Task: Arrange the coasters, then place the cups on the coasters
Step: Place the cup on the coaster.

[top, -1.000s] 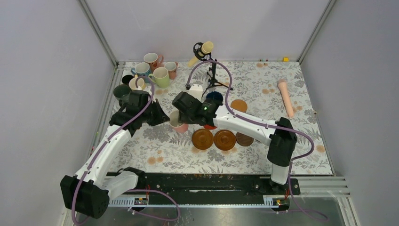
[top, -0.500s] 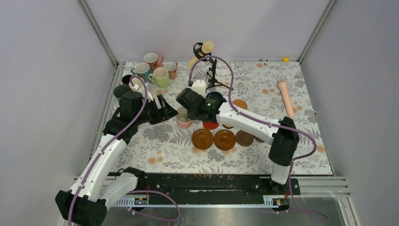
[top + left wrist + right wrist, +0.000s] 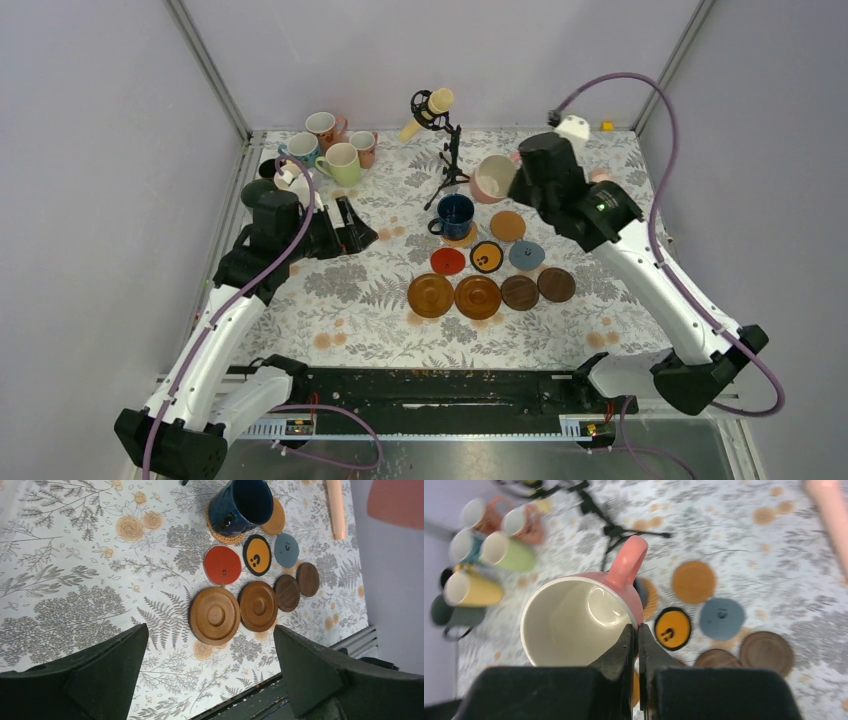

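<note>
Item: pink ceramic mug with cream inside (image 3: 574,622). We log it pinched by the rim in our right hand (image 3: 634,630), held above the floral desk (image 3: 340,300), beyond the round wooden coasters (image 3: 431,296). Our left hand (image 3: 350,226): spread wide, empty, left of the coasters.

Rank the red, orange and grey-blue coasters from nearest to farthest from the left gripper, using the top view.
1. red coaster: left end of the row, closest to the left gripper.
2. orange coaster: middle of the row.
3. grey-blue coaster: right end.
</note>
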Robot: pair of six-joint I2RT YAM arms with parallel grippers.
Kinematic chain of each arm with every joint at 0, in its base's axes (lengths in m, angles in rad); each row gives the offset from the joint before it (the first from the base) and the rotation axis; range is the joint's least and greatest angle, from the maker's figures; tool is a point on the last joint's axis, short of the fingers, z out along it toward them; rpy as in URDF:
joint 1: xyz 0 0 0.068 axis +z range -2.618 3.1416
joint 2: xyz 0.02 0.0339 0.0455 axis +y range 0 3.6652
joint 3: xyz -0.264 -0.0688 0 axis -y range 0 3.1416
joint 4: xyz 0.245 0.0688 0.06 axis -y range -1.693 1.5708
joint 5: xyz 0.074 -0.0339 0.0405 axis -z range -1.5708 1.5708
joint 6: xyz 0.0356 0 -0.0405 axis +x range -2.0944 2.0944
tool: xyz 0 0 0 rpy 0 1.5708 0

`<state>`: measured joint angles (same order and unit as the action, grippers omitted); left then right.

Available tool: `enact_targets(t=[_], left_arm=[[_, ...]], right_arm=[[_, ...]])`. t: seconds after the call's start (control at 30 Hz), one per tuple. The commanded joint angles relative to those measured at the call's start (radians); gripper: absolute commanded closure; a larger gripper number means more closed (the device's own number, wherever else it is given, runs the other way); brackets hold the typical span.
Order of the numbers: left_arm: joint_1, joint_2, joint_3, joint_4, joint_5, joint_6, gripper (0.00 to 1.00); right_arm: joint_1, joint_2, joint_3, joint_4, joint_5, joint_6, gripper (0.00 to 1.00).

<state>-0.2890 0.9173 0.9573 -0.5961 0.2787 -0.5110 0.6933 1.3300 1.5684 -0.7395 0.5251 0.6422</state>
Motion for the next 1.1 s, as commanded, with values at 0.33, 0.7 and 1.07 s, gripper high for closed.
enact_targets(t=[0.33,0.7,1.07], left_arm=[[-0.001,0.001,-0.022,0.021,-0.018,0.085,0.01],[-0.001,-0.008,-0.026,0.026,0.006,0.085,0.01],[-0.001,-0.005,-0.026,0.025,0.01,0.085,0.01]], right_arm=[[-0.333,0.197,-0.114,0.108,-0.096,0.097,1.0],[-0.369,0.384,-0.056,0.124,-0.141,0.099,1.0],[-0.377,0.444,-0.023,0.123,-0.173,0.09,1.0]])
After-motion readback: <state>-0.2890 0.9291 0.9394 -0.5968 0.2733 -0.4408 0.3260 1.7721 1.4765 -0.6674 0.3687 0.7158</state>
